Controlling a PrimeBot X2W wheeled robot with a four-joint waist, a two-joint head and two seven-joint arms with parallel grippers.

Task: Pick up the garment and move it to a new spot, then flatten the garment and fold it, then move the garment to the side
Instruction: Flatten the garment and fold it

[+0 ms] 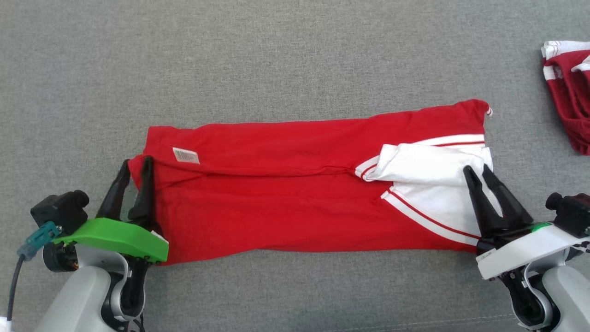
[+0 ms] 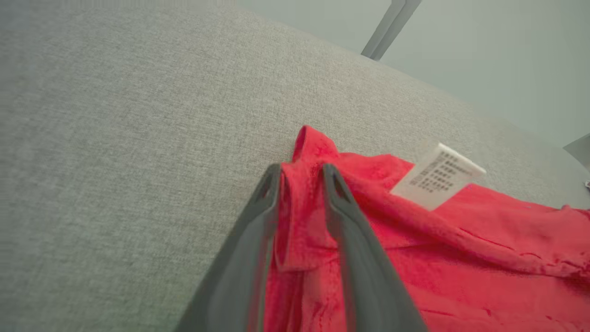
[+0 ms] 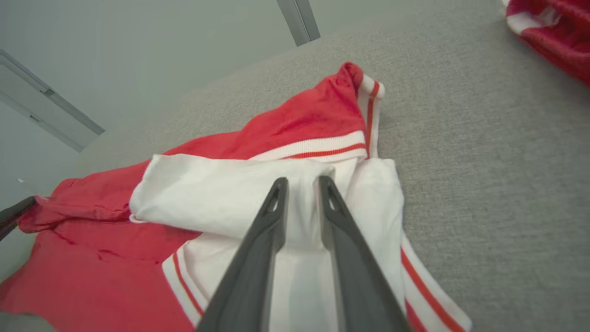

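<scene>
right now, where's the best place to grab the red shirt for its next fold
Probably the two corners of its white-sleeved end, coming in low from the robot's right side. The red shirt lies flat as a long strip across the grey fabric surface, so a short end would lift and carry over cleanly, while the middle would bunch.

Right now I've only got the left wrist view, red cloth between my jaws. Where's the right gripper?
Observer: The right gripper is over the white part at the garment's right end, jaws slightly apart.
Operator: Is it lying flat?
Observer: Head view shows a long flat band, folded lengthwise, the white part on top.
Operator: Anything else nearby?
Observer: A second red-and-white garment lies apart, at the head view's right edge.
</scene>
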